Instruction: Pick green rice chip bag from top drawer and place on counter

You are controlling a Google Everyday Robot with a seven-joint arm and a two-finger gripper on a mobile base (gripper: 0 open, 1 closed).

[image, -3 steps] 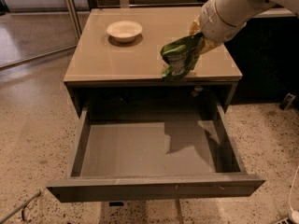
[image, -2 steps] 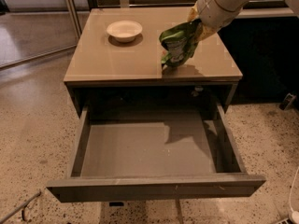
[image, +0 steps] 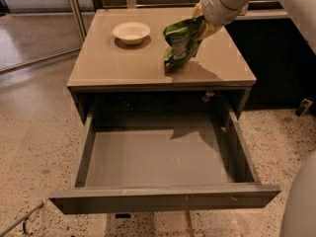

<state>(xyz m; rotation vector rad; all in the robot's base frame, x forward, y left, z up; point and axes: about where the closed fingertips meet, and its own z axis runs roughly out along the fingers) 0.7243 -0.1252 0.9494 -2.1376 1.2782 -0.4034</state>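
Note:
The green rice chip bag (image: 180,44) hangs from my gripper (image: 200,28), which is shut on its top edge. The bag's lower end touches or nearly touches the tan counter (image: 123,63), right of centre. The white arm reaches in from the top right. The top drawer (image: 158,157) is pulled fully open below the counter, and its grey inside is bare.
A white bowl (image: 131,32) sits on the counter's back left. A dark cabinet stands to the right (image: 281,58). Speckled floor surrounds the table. A metal frame leg (image: 74,9) stands at the back left.
The gripper has carried the bag from over the counter's front edge back and leftward over the counter, keeping it at about the same height.

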